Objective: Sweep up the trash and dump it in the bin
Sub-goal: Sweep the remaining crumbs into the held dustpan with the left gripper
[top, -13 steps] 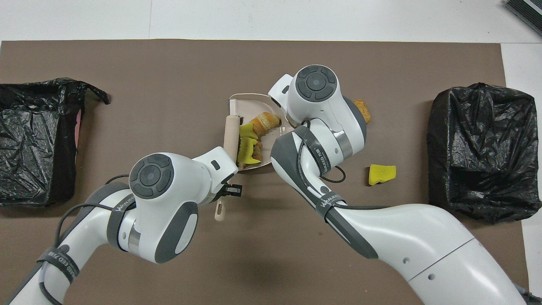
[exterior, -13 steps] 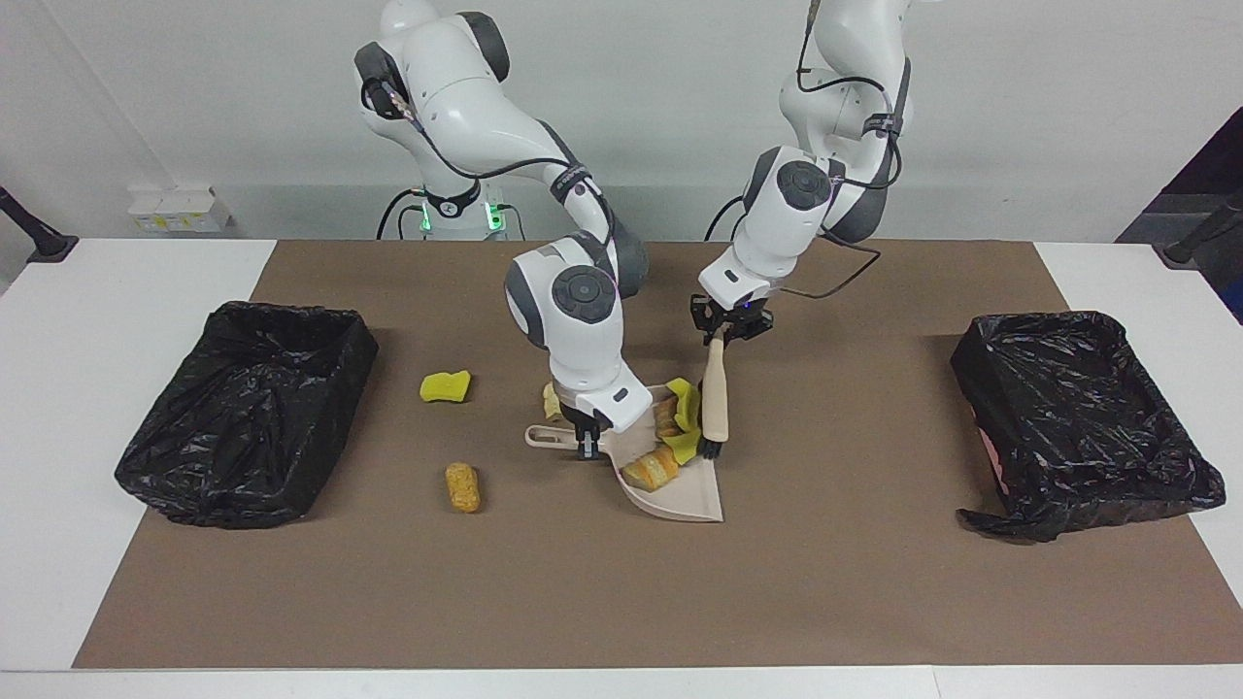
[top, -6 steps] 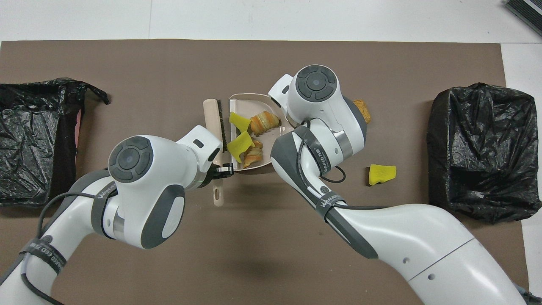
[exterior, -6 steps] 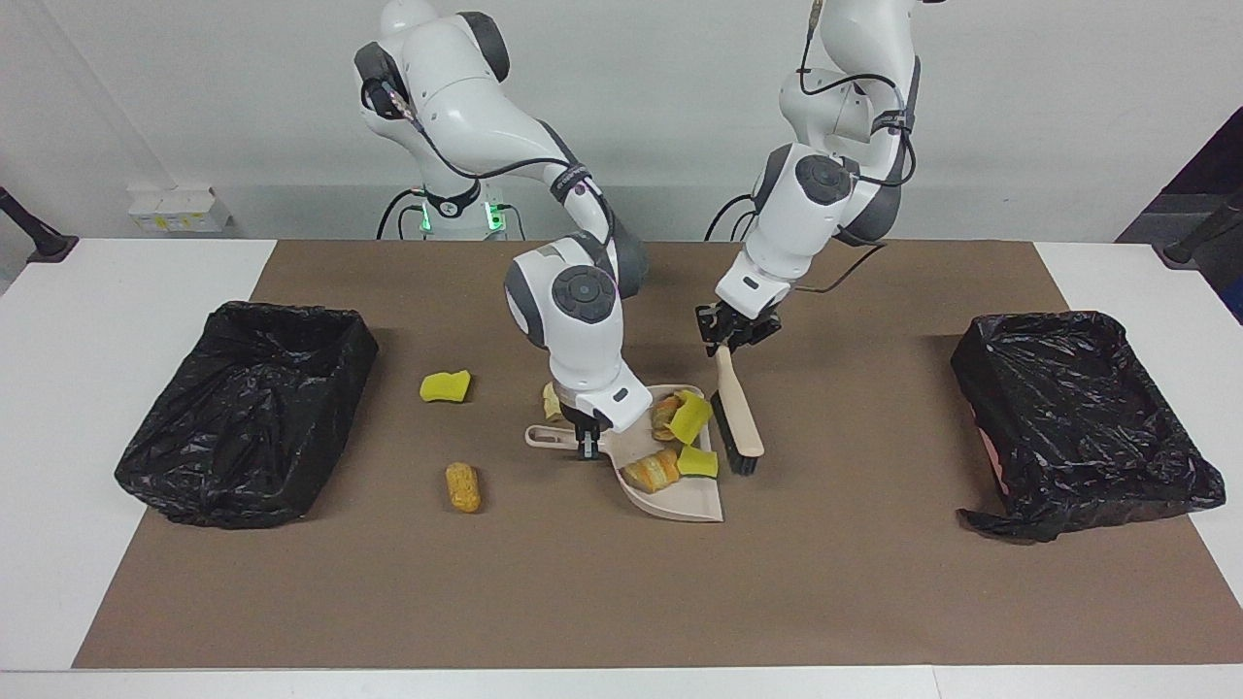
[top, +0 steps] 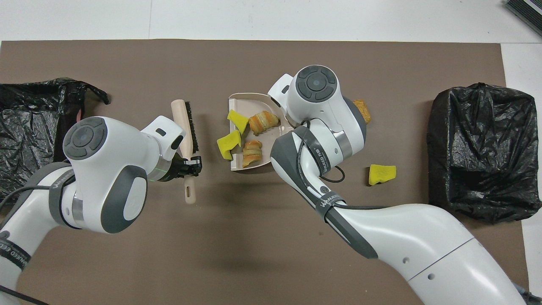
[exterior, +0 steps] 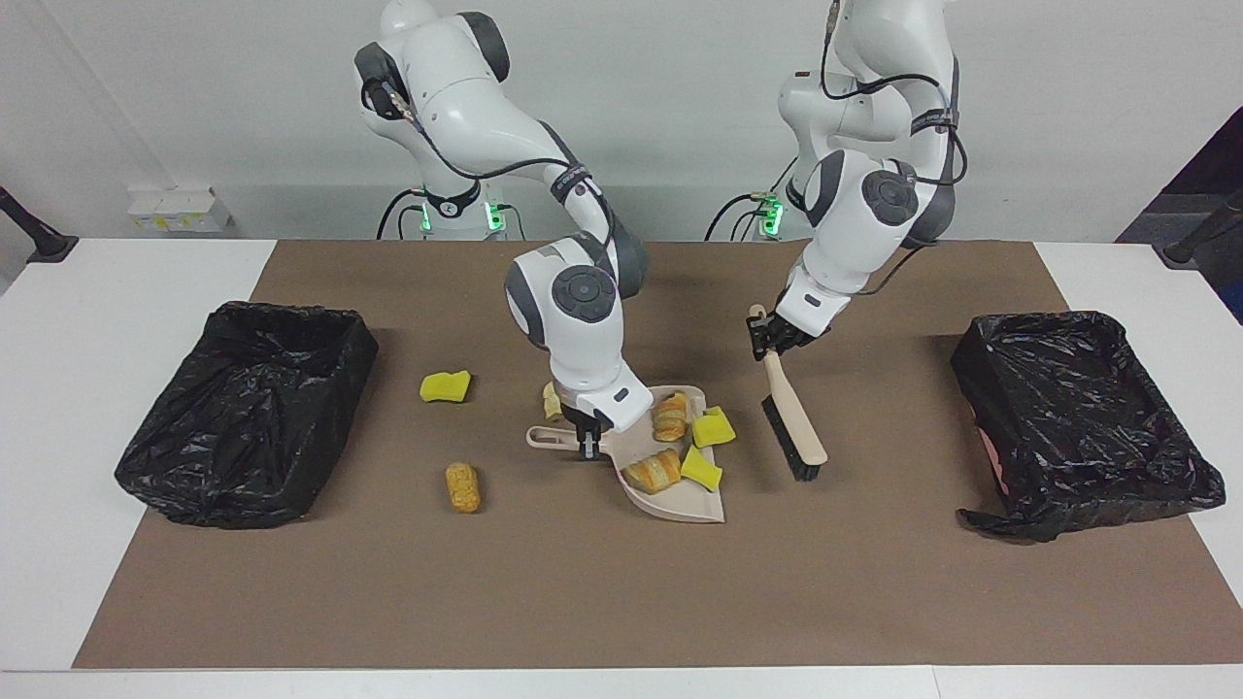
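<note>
Most of the trash lies in the dustpan, but one yellow chunk straddles its open edge, and three scraps rest on the mat toward the right arm's end: a sponge, a lump and a piece by the handle. The dustpan handle is clamped by the right gripper. The brush is gripped by the left gripper, raised beside the pan. The straddling chunk should be swept inward first, with the pan kept flat.
</note>
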Tool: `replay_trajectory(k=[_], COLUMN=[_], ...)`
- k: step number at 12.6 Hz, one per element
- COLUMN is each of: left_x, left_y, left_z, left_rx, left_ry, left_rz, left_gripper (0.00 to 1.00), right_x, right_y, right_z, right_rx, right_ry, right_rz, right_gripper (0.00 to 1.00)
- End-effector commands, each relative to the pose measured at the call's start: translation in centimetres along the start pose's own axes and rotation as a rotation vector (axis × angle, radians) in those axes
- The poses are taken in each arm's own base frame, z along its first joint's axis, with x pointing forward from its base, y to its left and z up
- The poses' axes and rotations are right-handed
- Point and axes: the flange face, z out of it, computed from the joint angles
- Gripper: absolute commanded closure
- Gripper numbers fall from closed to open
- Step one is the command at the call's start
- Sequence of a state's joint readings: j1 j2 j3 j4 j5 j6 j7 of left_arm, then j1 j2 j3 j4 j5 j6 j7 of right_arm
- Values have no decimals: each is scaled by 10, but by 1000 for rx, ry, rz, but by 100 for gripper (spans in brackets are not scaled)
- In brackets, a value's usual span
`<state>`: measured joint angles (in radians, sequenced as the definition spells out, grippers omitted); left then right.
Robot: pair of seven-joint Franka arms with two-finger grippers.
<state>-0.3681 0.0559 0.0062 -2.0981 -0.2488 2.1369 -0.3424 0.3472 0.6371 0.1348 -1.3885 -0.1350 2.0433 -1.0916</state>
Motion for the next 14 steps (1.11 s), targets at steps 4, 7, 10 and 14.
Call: replay_trajectory(k=[4, 7, 10, 14], left_x=[-18, -44, -53, -30], left_y=[35, 86, 107, 66], left_z=[51, 70, 69, 65], left_rx=[48, 34, 16, 46], left_ry=[-39, 2, 17, -25], left_rz=[109, 199, 232, 166], left_gripper=[100, 100, 100, 100], right_x=[2, 2, 3, 3], right_y=[1, 1, 2, 2], right_z=[3, 4, 2, 4], right_rx=[-4, -2, -9, -10], right_ry=[29, 30, 33, 34], right_rz=[4, 6, 7, 10], right_gripper=[100, 100, 100, 100])
